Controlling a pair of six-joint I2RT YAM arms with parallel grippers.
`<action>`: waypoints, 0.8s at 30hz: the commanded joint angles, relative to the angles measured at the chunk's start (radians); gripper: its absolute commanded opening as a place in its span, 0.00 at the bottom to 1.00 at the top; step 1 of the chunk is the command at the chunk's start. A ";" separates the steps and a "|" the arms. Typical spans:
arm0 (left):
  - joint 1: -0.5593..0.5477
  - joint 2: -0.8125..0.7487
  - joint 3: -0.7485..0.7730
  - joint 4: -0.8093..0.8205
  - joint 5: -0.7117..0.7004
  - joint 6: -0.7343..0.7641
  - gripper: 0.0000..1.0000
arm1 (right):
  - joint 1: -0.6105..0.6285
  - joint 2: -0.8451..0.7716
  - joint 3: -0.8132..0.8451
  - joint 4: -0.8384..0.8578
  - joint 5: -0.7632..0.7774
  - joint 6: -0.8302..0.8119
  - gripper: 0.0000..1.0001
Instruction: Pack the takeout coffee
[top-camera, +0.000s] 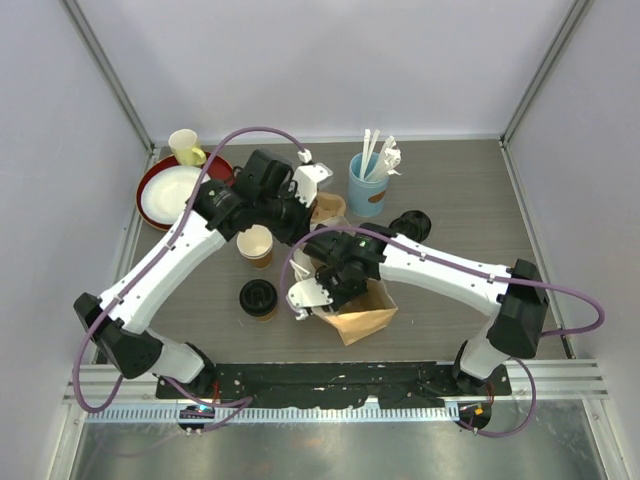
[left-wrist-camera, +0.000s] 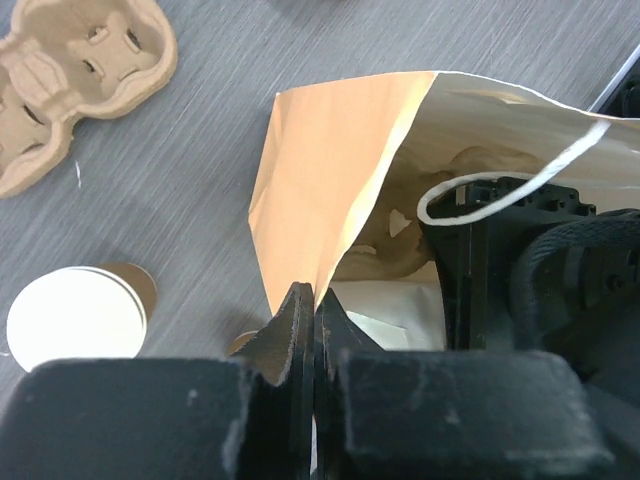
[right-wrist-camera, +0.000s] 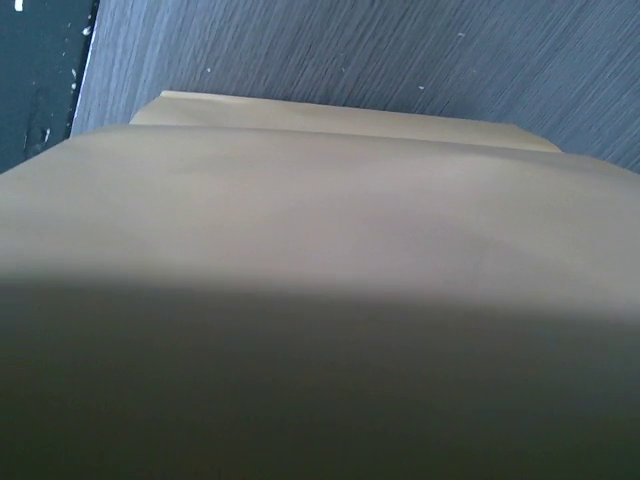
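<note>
We're on the bag-opening step here, not the cups. In the left wrist view the left gripper (left-wrist-camera: 313, 302) is pinched fully together on the near rim of the brown paper bag (left-wrist-camera: 330, 180), low in the centre of the frame. The paper edge runs right down between the closed fingers. The bag's mouth gapes toward the right of that frame, its white string handle (left-wrist-camera: 500, 190) looped over dark hardware at the far rim.

From above, the right gripper (top-camera: 320, 297) is down at the bag in the middle of the frame. Its own camera shows us mostly tan paper, with the grey table across the top, so we can't tell how its fingers stand or whether they hold anything.

As for the coffee, one lidded cup (top-camera: 258, 298) stands on the table just left of centre, outside the bag and well clear of both grippers. A second black lid (top-camera: 410, 225) sits right of centre, but we can't make out whether a cup is under it. The lidless cup (top-camera: 255, 245) stands just above the lidded one.

We reckon packing proper has not begun. The next move calls for drawing the two rims apart so the mouth stays wide and upright. Then one arm has to let go to fetch the lidded cup, and the bag may sag shut once it does.
</note>
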 joint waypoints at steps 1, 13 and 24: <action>0.080 0.002 -0.043 0.077 0.121 0.001 0.00 | -0.011 0.017 -0.023 -0.001 -0.073 0.046 0.01; 0.096 -0.007 -0.042 -0.027 0.178 0.014 0.00 | -0.011 0.094 -0.086 0.016 -0.110 0.057 0.07; 0.096 0.002 0.005 -0.110 0.154 0.062 0.00 | 0.007 0.072 0.066 -0.033 -0.061 0.091 0.61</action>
